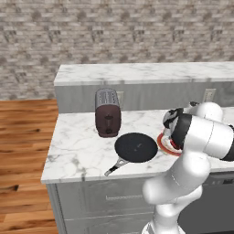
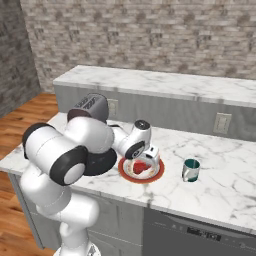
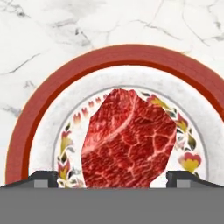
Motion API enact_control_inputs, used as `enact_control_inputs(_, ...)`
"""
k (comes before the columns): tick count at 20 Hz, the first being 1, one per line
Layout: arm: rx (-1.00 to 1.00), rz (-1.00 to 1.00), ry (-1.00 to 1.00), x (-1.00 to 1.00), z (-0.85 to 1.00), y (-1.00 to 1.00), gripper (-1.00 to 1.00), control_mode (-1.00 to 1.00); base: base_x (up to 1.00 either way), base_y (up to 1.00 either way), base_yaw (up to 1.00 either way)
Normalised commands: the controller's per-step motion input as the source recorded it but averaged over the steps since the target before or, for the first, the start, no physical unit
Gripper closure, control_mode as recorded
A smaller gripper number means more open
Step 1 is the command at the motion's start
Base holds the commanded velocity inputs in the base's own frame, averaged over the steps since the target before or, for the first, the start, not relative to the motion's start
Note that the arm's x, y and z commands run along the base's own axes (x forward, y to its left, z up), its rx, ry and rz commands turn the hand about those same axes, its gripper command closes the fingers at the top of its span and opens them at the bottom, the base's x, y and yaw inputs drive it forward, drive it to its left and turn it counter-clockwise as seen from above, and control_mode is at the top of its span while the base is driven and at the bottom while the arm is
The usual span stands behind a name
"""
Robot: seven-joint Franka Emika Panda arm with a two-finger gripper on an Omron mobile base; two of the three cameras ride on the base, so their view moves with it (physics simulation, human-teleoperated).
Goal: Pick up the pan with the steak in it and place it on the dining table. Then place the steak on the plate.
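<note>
1. Red steak (image 3: 129, 140) is seen lying on the plate (image 2: 125, 172), which places it at its goal.
2. The black pan (image 1: 136, 147) is set on the dining table (image 1: 77, 151) just beside the plate.
3. The fingers (image 3: 48, 178) are spread wide either side of the steak, gripping nothing; the gripper (image 2: 150, 156) is held low over the plate, pointing down.

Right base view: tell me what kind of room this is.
Most likely a home kitchen, rendered: a marble dining table with a raised second tier carries a toaster, a black pan, and a steak on a plate.
</note>
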Motion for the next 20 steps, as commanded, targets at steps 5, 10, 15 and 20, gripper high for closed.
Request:
enact_control_inputs(5, 0.02, -0.01, 0.00, -0.03, 0.54, 0.00, -1.00, -1.00, 0.00, 0.00, 0.00)
enact_control_inputs(10, 0.00, 0.00, -0.08, -0.45, 0.53, 0.00, -1.00, -1.00, 0.00, 0.00, 0.00)
enact_control_inputs(15, 0.00, 0.00, -0.34, -0.78, 0.39, -0.03, -1.00, -1.00, 0.00, 0.00, 0.00)
enact_control_inputs(20, 0.00, 0.00, -0.50, -0.56, 0.18, -0.01, -1.00, -1.00, 0.00, 0.00, 0.00)
